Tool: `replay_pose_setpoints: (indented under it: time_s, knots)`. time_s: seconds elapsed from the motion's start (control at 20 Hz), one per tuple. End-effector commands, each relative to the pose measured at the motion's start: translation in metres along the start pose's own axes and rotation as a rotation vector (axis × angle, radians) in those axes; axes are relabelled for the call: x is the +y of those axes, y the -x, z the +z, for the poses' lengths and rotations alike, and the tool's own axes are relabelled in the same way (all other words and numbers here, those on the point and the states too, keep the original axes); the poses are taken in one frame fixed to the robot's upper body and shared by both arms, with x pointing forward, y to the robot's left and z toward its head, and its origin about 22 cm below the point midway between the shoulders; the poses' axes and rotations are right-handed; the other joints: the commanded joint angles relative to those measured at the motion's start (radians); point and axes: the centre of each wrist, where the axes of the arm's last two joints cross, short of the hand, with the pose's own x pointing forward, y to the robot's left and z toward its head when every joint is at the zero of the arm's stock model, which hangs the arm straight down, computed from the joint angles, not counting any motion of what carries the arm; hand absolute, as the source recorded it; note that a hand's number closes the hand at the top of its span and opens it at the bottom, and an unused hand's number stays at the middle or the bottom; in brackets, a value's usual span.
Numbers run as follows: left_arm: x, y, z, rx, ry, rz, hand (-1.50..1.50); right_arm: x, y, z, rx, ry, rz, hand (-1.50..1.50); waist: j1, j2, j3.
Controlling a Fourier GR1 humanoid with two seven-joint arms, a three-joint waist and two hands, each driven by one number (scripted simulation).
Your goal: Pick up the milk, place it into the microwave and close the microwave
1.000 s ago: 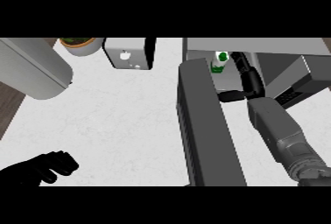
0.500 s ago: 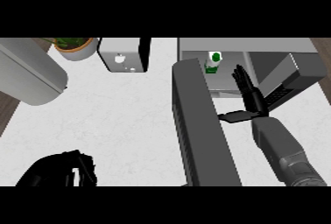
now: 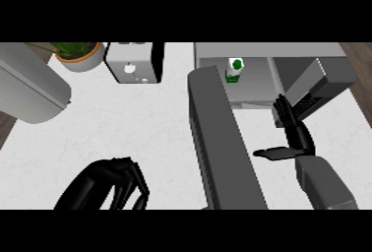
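While white, green-labelled milk (image 3: 234, 70) stands in the microwave (image 3: 291, 50), right hand (image 3: 294, 132) fingers straight, left hand (image 3: 109, 183) relaxed.

**Desk:** Could you read any lettering on that counter?

**Operator:** None. The milk (image 3: 234, 69) carried a green mark on its white face, but I made out no word or brand in it. On the microwave (image 3: 269, 49), the control panel (image 3: 311, 102) showed only as a dark patch of keys, and no digit was legible to me.

**Desk:** And the other unit?

**Operator:** The silver appliance (image 3: 134, 63) bore a small pale mark on its front. I could not tell whether it was a sign.
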Motion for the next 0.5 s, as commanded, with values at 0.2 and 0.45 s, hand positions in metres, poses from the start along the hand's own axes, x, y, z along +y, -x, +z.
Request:
replay_pose_setpoints:
  time_s: [0.2, 0.45]
  knots:
    - [-0.034, 0.024, -0.064, 0.009, 0.132, -0.116, 1.5, -0.04, -0.005, 0.039, -0.038, -0.009, -0.021, -1.5, -0.024, -0.001, -0.001]
    - [-0.054, 0.06, -0.078, 0.09, 0.222, -0.129, 1.5, -0.067, -0.009, 0.087, -0.04, -0.004, -0.021, -1.5, -0.037, 0.0, -0.002]
